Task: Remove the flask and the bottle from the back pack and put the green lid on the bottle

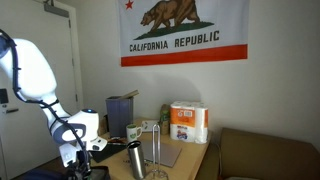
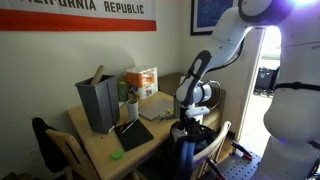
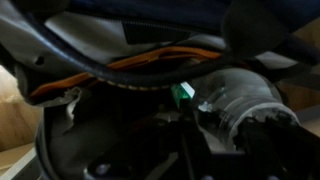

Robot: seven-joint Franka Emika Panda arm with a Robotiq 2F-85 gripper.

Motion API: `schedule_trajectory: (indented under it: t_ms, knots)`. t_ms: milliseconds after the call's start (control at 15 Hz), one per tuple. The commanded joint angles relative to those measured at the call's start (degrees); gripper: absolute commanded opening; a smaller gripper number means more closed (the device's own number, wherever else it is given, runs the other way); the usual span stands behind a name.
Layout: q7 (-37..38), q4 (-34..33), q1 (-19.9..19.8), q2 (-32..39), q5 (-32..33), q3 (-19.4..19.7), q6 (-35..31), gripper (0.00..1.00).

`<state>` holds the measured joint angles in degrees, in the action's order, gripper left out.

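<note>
arm: reaches down off one end of the bench point(image 2: 150, 140)
gripper point(image 2: 187, 134): sunk into the back pack point(image 2: 203, 152); jaws hidden by the fabric, cannot tell wide or narrow
back pack: black, soft, just beside the bench end, not on the bench
flask point(image 1: 135, 159): out of the bag, upright on the bench near its front edge, close to the arm
bottle point(image 3: 241, 101): wrist view shows a pale translucent cylinder on its side inside dark fabric with an orange trim; looks like the bottle, in the back pack; blurry
green spot point(image 3: 185, 92): at one end of that cylinder, unclear what it is
green lid point(image 2: 116, 155): flat on the bench near the front edge, just beside the black pad point(image 2: 132, 133), well apart from the back pack
mug point(image 1: 133, 131): white and green, behind the flask, mid bench
thin metal stand point(image 1: 157, 150): beside the flask, faint
grey bin point(image 2: 98, 105): upright at the back edge
paper towel pack point(image 1: 188, 122): at the back edge by the wall
</note>
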<state>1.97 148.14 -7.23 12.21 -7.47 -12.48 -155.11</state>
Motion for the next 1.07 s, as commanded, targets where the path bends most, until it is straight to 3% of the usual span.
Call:
schedule_trajectory:
  t_ms: [0,200,400,733,1000]
  knots:
    - [4.5,0.5,5.2,-13.0,0.7,3.7,15.6,0.06]
    - [7.2,-4.7,7.6,-17.2,3.6,5.2,27.6,0.06]
    - [7.5,-11.8,8.8,-17.7,6.9,5.2,35.5,0.06]
    - [6.0,-22.1,11.4,-11.4,10.9,4.4,31.1,0.06]
    - [4.9,-28.3,13.7,-4.3,10.0,4.2,26.6,0.05]
